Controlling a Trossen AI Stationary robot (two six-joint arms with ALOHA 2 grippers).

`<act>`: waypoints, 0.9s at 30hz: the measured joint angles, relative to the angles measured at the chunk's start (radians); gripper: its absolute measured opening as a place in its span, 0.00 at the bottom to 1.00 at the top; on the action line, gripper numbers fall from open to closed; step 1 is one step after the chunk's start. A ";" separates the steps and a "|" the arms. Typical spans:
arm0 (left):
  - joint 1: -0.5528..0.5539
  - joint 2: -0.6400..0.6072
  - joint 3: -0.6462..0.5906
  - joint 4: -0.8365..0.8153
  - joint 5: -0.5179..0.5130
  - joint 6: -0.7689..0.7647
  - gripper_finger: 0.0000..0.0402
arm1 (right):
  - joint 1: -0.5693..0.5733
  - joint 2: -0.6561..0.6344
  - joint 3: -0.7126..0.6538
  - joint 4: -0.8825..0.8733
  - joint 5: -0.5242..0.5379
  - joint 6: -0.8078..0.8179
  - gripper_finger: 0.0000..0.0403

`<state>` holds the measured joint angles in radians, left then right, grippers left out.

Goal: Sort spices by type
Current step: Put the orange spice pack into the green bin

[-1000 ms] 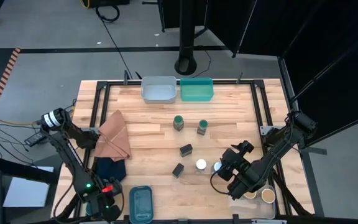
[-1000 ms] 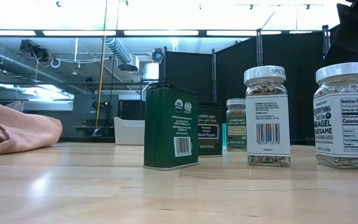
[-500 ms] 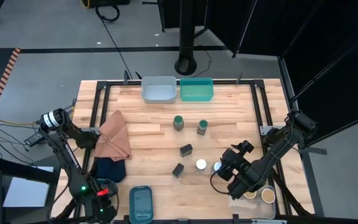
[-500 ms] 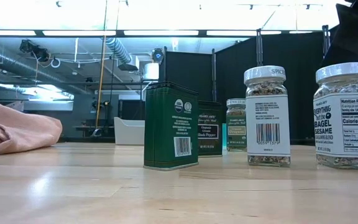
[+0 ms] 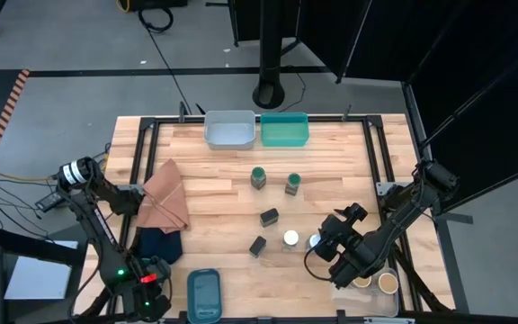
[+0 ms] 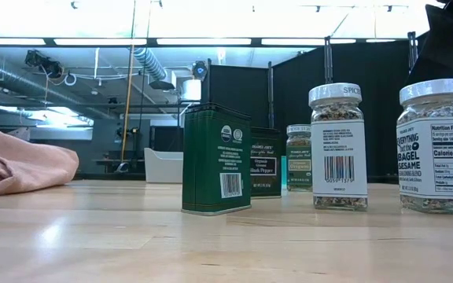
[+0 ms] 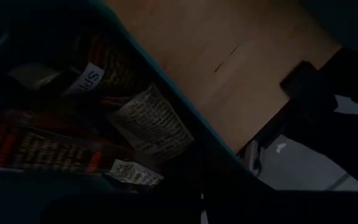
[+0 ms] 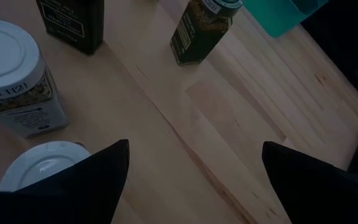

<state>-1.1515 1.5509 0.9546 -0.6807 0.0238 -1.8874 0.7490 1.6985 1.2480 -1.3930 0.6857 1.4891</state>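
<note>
Only the left arm has moved slightly since before: right gripper (image 5: pixel 324 241) hangs wide open and empty just beside the white-lidded jars (image 5: pixel 291 238), left gripper (image 5: pixel 156 281) shut by the teal bin (image 5: pixel 204 292).

White-lidded jar (image 6: pixel 440 147) reads "Everything but the Bagel Sesame"

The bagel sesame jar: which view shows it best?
The low view: the bagel sesame jar stands close, label readable. The high view shows only its white lid; the right wrist view shows a lid that may be its own; the left wrist view misses it.
</note>
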 joint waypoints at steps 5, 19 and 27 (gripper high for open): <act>0.001 0.000 -0.015 0.009 0.019 -0.003 0.00 | 0.000 0.000 0.000 0.000 0.000 0.000 0.93; 0.023 0.057 -0.046 0.078 0.024 -0.004 0.00 | 0.002 0.000 0.000 -0.011 -0.011 0.000 0.93; 0.087 0.060 -0.047 0.145 -0.017 0.026 0.00 | 0.002 0.000 0.000 -0.022 -0.009 0.000 0.93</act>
<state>-1.0643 1.6112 0.9077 -0.5360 0.0068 -1.8615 0.7512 1.6988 1.2480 -1.4150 0.6769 1.4891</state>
